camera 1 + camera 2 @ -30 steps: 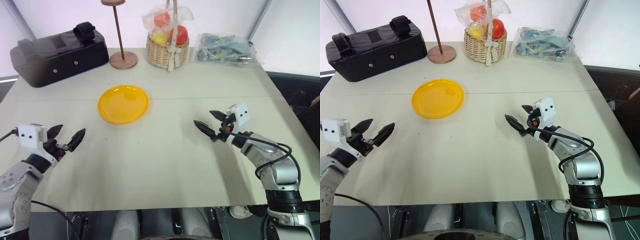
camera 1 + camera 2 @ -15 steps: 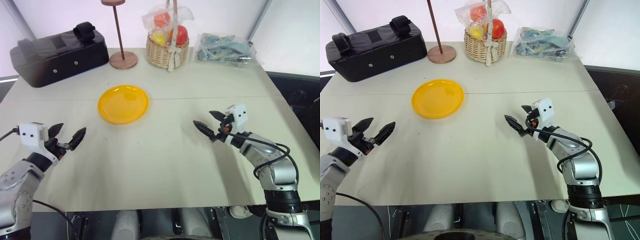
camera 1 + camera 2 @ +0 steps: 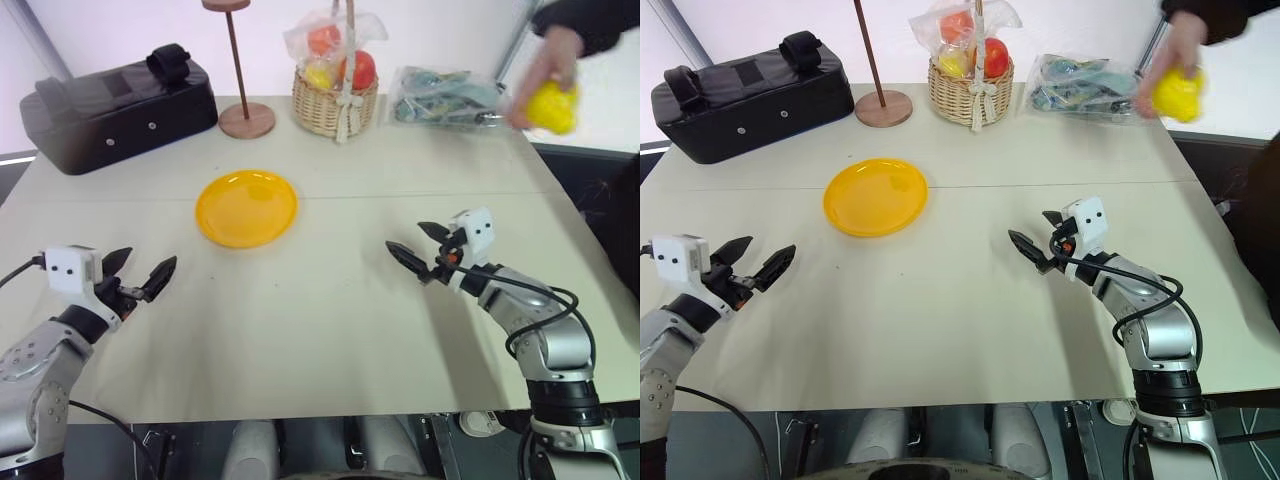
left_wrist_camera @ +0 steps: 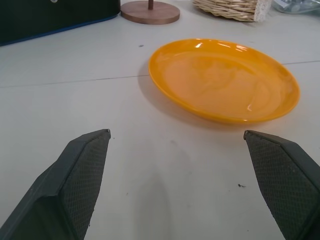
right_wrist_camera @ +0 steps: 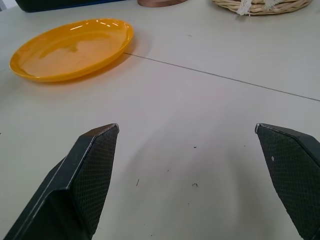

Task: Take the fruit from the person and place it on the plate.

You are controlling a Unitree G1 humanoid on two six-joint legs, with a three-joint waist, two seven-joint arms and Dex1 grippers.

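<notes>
Left gripper (image 3: 137,276) held low over the worktop (image 3: 320,330) at near left, jaws spread wide. Right gripper (image 3: 418,243) hovered at right, angled toward the left, jaws likewise wide apart. Nothing gripped by either.

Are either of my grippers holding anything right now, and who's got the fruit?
Neither: left gripper and right gripper are open, empty. The person's hand holds the fruit from above.

From the head we looked forward and down over the whole table (image 3: 330,330), both eyes sharing nearly the same scene. Each wrist camera sat low and close above the tabletop, looking level along its own fingers; both wrist views shared the plate (image 4: 225,80).
</notes>
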